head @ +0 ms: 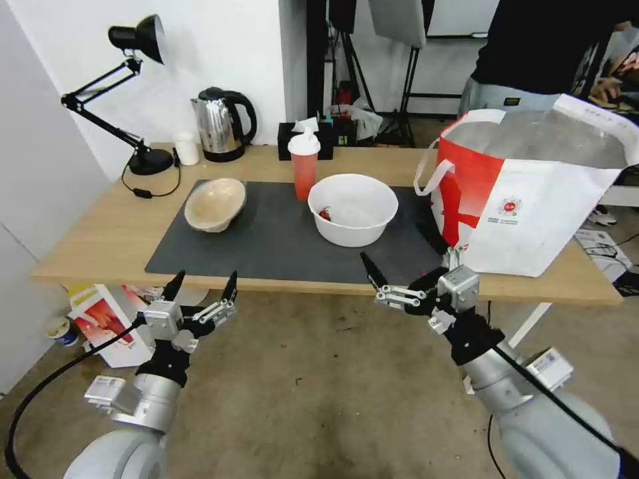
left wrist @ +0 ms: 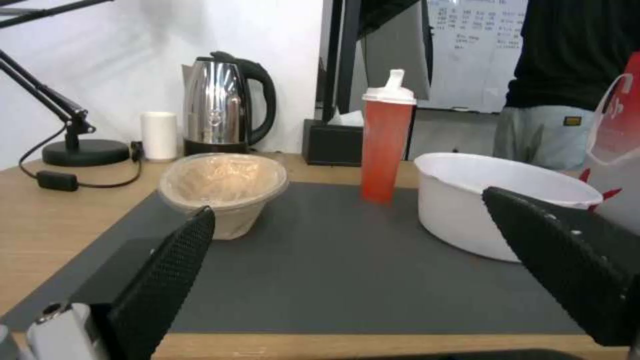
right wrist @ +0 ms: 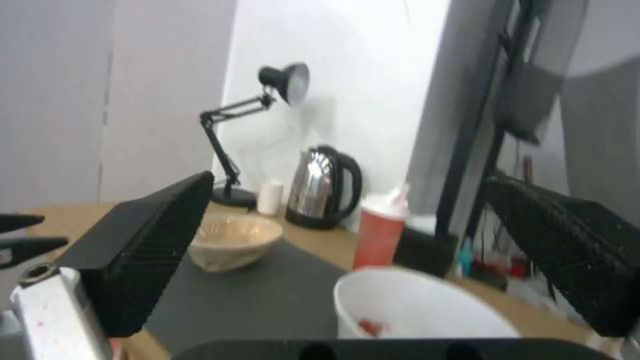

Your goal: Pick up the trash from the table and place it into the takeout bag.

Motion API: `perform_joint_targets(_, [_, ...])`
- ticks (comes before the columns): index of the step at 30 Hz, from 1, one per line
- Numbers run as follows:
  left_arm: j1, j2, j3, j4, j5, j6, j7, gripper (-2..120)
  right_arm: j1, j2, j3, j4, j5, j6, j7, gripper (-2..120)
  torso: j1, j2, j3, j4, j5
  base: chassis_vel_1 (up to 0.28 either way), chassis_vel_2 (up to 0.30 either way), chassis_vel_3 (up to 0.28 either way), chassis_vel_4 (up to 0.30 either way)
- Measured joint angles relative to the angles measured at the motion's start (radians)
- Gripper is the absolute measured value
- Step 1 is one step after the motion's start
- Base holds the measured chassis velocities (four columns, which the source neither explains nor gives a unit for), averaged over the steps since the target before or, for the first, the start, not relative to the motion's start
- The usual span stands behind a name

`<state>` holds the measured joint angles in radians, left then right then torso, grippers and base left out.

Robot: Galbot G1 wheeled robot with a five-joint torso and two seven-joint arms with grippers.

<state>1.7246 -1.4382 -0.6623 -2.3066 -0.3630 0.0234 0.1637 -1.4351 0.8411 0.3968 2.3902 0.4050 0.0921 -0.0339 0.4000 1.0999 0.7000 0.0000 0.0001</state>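
- Trash is sitting on the dark grey rectangular mat [head: 279, 246] of the light-wood desk [head: 100, 239]: a beige pulp bowl [head: 215, 203] tilting at the left, a red drink cup with white domed lid [head: 304, 165] standing upright, a big white round plastic bowl [head: 353, 209] holding red scraps.
- The boxy white takeout bag with red side panels [head: 532, 193] is standing open at the desk's right end.
- The left gripper [head: 202, 289] and right gripper [head: 405, 256] are hovering before the desk edge, jaws apart, holding nothing.

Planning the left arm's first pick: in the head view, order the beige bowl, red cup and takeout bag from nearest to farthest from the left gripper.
From the left gripper:
1. Beige bowl, on the mat's left end.
2. Red cup, mid-table at the mat's back edge.
3. Takeout bag, at the table's right end.
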Motion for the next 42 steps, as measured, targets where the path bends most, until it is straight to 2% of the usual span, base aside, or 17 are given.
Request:
perform_joint_targets(2, [0.000, 0.000, 0.000, 0.000, 0.000, 0.000, 0.000, 100, 0.018, -0.008, 0.001, -0.006, 0.009, 0.001, -0.004, 100, 0.000, 0.000, 0.000, 0.0000, -0.0001, 0.000, 0.000, 0.000, 0.000])
perform_joint_targets(4, [0.001, -0.002, 0.000, 0.000, 0.003, 0.000, 0.001, 100, 0.108, -0.046, 0.000, -0.039, 0.061, -0.005, -0.023, 100, 0.000, 0.000, 0.000, 0.0001, -0.0001, 0.000, 0.000, 0.000, 0.000])
perform_joint_targets(11, [0.008, -0.004, -0.001, -0.002, 0.010, 0.000, 0.001, 100, 0.266, -0.106, -0.037, -0.104, 0.172, -0.027, -0.084, 100, 0.000, 0.000, 0.000, 0.0000, -0.0002, 0.000, 0.000, 0.000, 0.000])
perform_joint_targets(14, [0.017, -0.008, -0.002, -0.003, 0.020, 0.000, 0.003, 100, 0.412, -0.149, -0.082, -0.172, 0.236, -0.051, -0.144, 100, 0.000, 0.000, 0.000, 0.0001, -0.0001, 0.000, 0.000, 0.000, 0.000])
perform_joint_targets(20, [0.023, -0.012, -0.002, -0.004, 0.030, 0.000, 0.004, 100, 0.531, -0.180, -0.139, -0.226, 0.301, -0.085, -0.159, 100, 0.000, 0.000, 0.000, 0.0001, -0.0002, 0.000, 0.000, 0.000, 0.000])
perform_joint_targets(22, [0.026, -0.013, -0.002, -0.001, 0.034, -0.002, 0.005, 100, 0.595, -0.200, -0.178, -0.259, 0.336, -0.109, -0.198, 100, 0.000, 0.000, 0.000, 0.0001, -0.0001, 0.000, 0.000, 0.000, 0.000])
perform_joint_targets(24, [0.026, -0.013, -0.002, 0.000, 0.034, -0.002, 0.005, 100, 0.601, -0.202, -0.181, -0.263, 0.339, -0.112, -0.205, 100, 0.000, 0.000, 0.000, 0.0000, -0.0002, 0.000, 0.000, 0.000, 0.000])
perform_joint_targets(27, [0.029, -0.012, -0.004, 0.003, 0.036, -0.003, 0.009, 100, 0.685, -0.222, -0.229, -0.312, 0.354, -0.135, -0.270, 100, 0.000, 0.000, 0.000, -0.0004, 0.0001, 0.000, 0.000, 0.000, 0.000])
perform_joint_targets(31, [0.029, -0.013, -0.005, 0.003, 0.037, -0.004, 0.009, 100, 0.734, -0.226, -0.259, -0.335, 0.357, -0.142, -0.284, 100, 0.000, 0.000, 0.000, -0.0003, -0.0002, 0.000, 0.000, 0.000, 0.000])
perform_joint_targets(35, [0.028, -0.014, -0.006, 0.005, 0.043, -0.004, 0.009, 100, 0.835, -0.226, -0.333, -0.381, 0.361, -0.167, -0.294, 100, 0.000, 0.000, 0.000, 0.0000, -0.0001, 0.000, 0.000, 0.000, 0.000])
perform_joint_targets(38, [0.028, -0.016, -0.006, 0.012, 0.046, -0.003, 0.010, 100, 0.945, -0.210, -0.433, -0.434, 0.373, -0.211, -0.303, 100, 0.000, 0.000, 0.000, 0.0002, -0.0002, 0.000, 0.000, 0.000, 0.000])
perform_joint_targets(39, [0.028, -0.016, -0.006, 0.012, 0.046, -0.003, 0.010, 100, 0.945, -0.210, -0.433, -0.434, 0.373, -0.211, -0.303, 100, 0.000, 0.000, 0.000, 0.0002, -0.0002, 0.000, 0.000, 0.000, 0.000])
perform_joint_targets(42, [0.028, -0.017, -0.008, 0.018, 0.048, -0.003, 0.010, 100, 1.027, -0.196, -0.523, -0.471, 0.412, -0.299, -0.313, 100, 0.000, 0.000, 0.000, 0.0002, -0.0001, 0.000, 0.000, 0.000, 0.000])
